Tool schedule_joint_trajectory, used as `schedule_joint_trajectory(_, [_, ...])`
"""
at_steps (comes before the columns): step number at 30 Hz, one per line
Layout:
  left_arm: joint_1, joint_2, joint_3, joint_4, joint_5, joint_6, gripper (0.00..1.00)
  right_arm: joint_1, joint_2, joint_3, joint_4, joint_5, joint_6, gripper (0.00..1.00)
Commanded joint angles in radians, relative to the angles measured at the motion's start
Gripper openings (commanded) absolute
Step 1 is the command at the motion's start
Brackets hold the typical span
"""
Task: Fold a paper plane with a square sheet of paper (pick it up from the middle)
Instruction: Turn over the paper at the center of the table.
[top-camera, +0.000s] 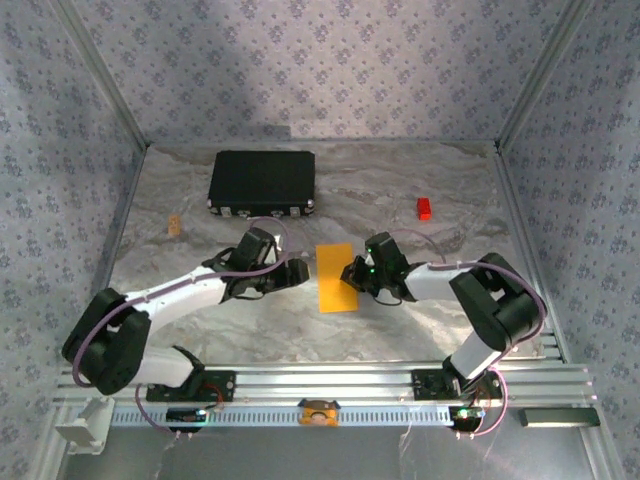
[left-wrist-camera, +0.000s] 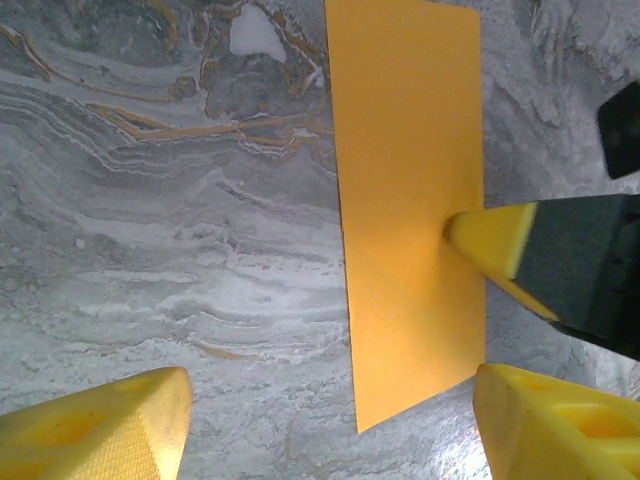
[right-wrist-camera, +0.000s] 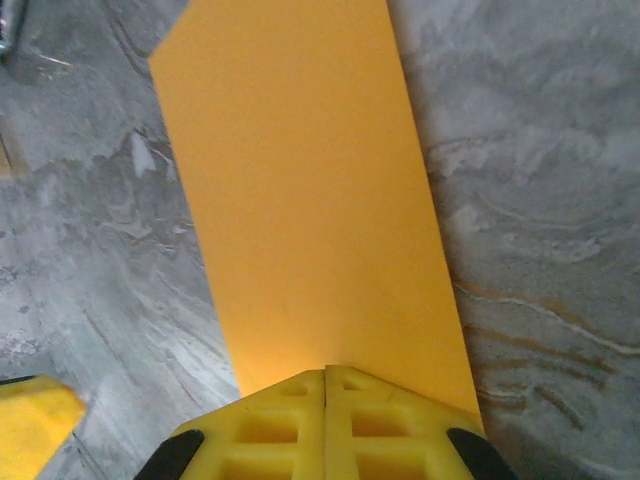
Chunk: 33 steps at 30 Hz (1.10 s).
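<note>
While closed right tool presses on orange paper | left tool open, empty, just beside it.

Case: black, rect., laid flat at far left of table; pale latches seen along its near edge.
Block: small, red, set far right, well apart from case.
Tan piece: small, found nr left wall; kind can't be told.
Table: grey-white marbled top w/ brownish veins.
Walls: covered in lilac patterned fabric, back & both sides.
Rail: aluminium, run along near edge; orange part fixed at mid.
</note>
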Motion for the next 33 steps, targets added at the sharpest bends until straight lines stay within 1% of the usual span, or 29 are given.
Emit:
schedule_joint_trajectory(1, [-0.006,0.024,0.043,0.021,0.037,-0.007,0.74,-0.009,-0.058,0.012,-0.048,0.013,-0.030,0.09])
schedule_joint_trajectory(3, [-0.005,0.039,0.050,0.019,0.042,-0.007,0.74,-0.013,-0.055,0.029,-0.073,-0.010,-0.063,0.09])
schedule_joint_trajectory(8, [-0.006,0.060,0.055,0.028,0.054,-0.023,0.75,-0.016,0.005,0.052,-0.053,-0.103,-0.101,0.08])
schedule_joint_trajectory(11, [-0.004,0.059,0.055,0.019,0.052,-0.022,0.75,-0.013,0.016,0.045,-0.043,-0.091,-0.094,0.07])
schedule_joint_trajectory(13, [-0.004,0.060,0.057,0.017,0.058,-0.020,0.76,-0.013,0.021,0.045,-0.034,-0.104,-0.099,0.07])
schedule_joint_trajectory(17, [-0.004,0.090,0.056,0.033,0.093,-0.019,0.76,-0.018,0.028,0.034,-0.029,-0.107,-0.104,0.06])
schedule_joint_trajectory(21, [-0.003,0.127,0.076,0.057,0.141,-0.015,0.76,-0.039,0.014,0.029,-0.038,-0.126,-0.112,0.06])
schedule_joint_trajectory(23, [-0.004,0.136,0.081,0.067,0.153,-0.012,0.75,-0.052,0.001,0.030,-0.069,-0.115,-0.127,0.06])
schedule_joint_trajectory(26, [-0.003,0.150,0.095,0.067,0.161,-0.003,0.74,-0.076,-0.007,0.015,-0.062,-0.122,-0.130,0.06])
schedule_joint_trajectory(30, [-0.003,0.190,0.125,0.072,0.182,0.009,0.73,-0.084,0.032,0.014,-0.052,-0.147,-0.139,0.06])
schedule_joint_trajectory(33, [-0.002,0.224,0.150,0.073,0.190,0.011,0.72,-0.090,0.056,-0.008,-0.080,-0.124,-0.137,0.05])
